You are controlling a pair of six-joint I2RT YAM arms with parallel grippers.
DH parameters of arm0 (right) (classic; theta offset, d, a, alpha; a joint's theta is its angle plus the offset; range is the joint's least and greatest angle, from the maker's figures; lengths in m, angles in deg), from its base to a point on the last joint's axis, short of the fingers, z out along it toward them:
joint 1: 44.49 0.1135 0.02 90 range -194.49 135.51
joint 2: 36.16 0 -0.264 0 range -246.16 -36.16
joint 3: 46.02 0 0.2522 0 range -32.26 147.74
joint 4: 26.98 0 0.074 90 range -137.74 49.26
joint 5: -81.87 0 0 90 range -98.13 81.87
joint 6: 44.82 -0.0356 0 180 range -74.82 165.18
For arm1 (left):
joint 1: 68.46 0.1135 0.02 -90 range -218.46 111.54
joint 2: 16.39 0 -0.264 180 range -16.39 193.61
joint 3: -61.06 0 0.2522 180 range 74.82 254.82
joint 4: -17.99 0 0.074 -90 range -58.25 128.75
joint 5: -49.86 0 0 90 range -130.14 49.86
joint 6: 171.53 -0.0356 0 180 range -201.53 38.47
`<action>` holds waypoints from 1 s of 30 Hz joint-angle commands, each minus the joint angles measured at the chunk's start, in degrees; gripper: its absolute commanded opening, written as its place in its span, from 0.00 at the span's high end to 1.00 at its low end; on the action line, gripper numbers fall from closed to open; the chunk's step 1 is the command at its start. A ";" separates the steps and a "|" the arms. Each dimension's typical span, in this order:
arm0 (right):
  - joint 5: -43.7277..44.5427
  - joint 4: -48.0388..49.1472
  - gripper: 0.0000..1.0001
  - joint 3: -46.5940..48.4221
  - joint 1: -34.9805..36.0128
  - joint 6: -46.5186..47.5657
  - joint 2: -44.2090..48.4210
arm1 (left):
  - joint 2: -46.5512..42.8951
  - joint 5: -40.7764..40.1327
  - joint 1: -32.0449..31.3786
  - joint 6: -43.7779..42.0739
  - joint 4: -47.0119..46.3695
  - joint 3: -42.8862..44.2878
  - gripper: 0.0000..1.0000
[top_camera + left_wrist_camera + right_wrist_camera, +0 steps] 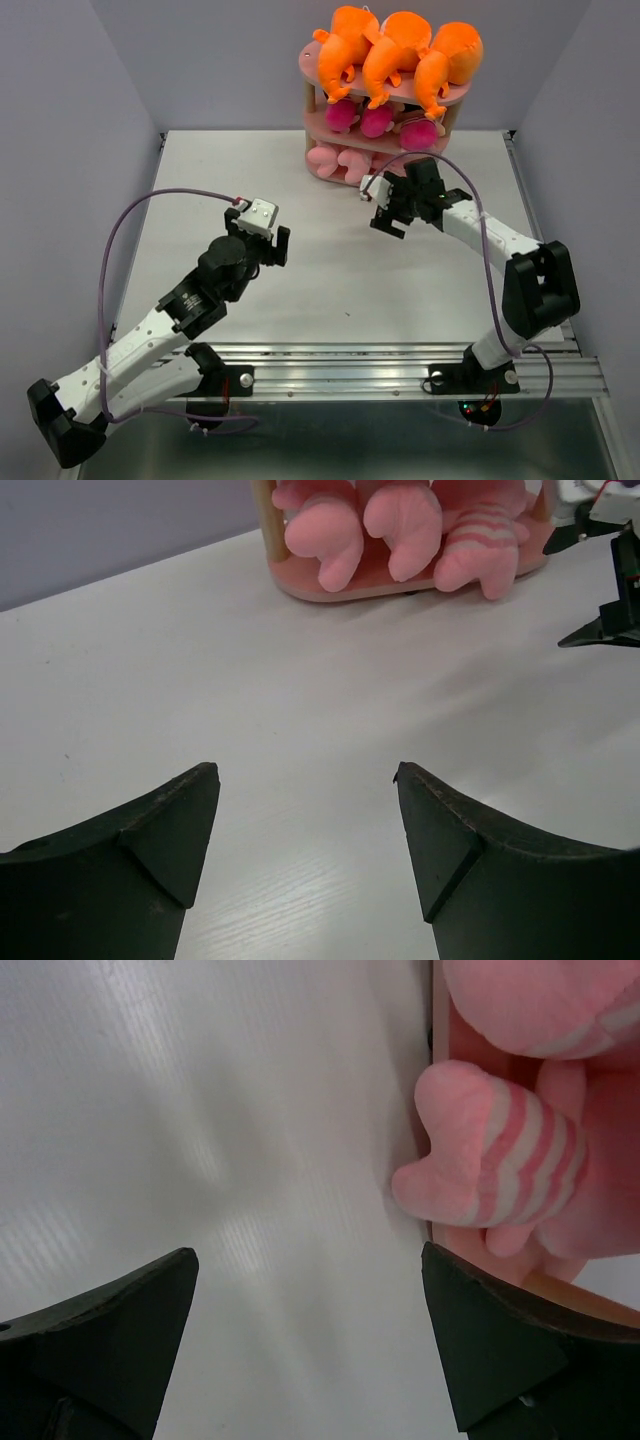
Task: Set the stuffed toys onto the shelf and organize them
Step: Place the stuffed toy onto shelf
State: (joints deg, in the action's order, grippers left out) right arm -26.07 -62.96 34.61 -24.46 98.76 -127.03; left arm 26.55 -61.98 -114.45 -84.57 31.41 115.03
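Orange monsters (400, 55) top the shelf (309, 72); magenta dolls (375, 120) beneath; pink pigs (335, 160) lowest.

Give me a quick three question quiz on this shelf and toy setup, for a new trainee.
1. True or false: the orange toys lie on the top tier of the shelf.
2. The pink striped pigs sit on which tier? A top, B middle, C bottom.
3. Fill in: the left gripper and the right gripper both hold ____.
Key: 1 true; 2 C; 3 nothing, both are open over bare table.
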 commanded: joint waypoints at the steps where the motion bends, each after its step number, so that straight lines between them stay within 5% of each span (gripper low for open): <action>1: 11.29 11.63 0.02 4.31 4.65 -3.55 -4.92 | -3.11 -4.59 0.03 -5.82 2.80 -1.17 0.17; 9: 30.14 19.93 0.03 12.57 6.25 -6.21 -17.40 | -10.85 -3.56 0.12 -6.36 0.78 -4.78 0.17; 19: 33.58 23.54 0.04 13.11 6.25 -1.73 -21.10 | -10.77 -3.47 0.12 -6.79 -0.63 -4.79 0.17; 30: 35.42 24.59 0.22 13.72 6.25 -2.43 -24.53 | -10.33 -3.29 0.21 -6.88 -0.72 -4.96 0.17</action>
State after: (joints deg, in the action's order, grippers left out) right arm 7.90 -41.63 46.02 -18.26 96.49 -150.83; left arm 16.04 -64.67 -114.45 -90.48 33.64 110.81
